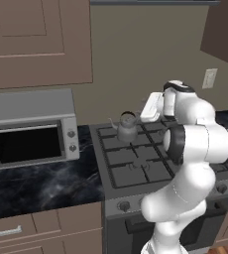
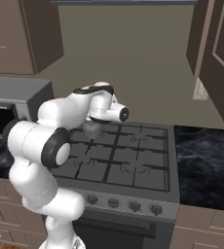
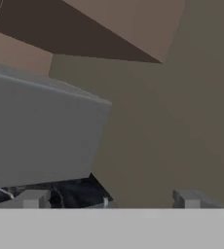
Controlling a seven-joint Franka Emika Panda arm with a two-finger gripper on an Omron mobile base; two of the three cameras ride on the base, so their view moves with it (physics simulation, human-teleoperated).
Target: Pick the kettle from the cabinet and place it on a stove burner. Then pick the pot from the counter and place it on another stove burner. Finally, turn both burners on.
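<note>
Left base view shows the kettle point(image 1: 127, 127) at centre frame, standing on a rear burner point(image 1: 120, 132). Hand view shows the gripper point(image 3: 109, 199) spread apart, empty, facing the microwave point(image 3: 41, 131). Black surface point(image 1: 41, 186) lower left.

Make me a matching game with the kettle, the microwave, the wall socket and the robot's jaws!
Things:
1. kettle
2. microwave
3. wall socket
4. jaws of the gripper

Places or states:
A. on the wall behind the stove
B. wide open, holding nothing
C. on a back burner of the stove
D. on the black counter, left of the stove

Pairs: 1-C, 2-D, 3-A, 4-B
</note>
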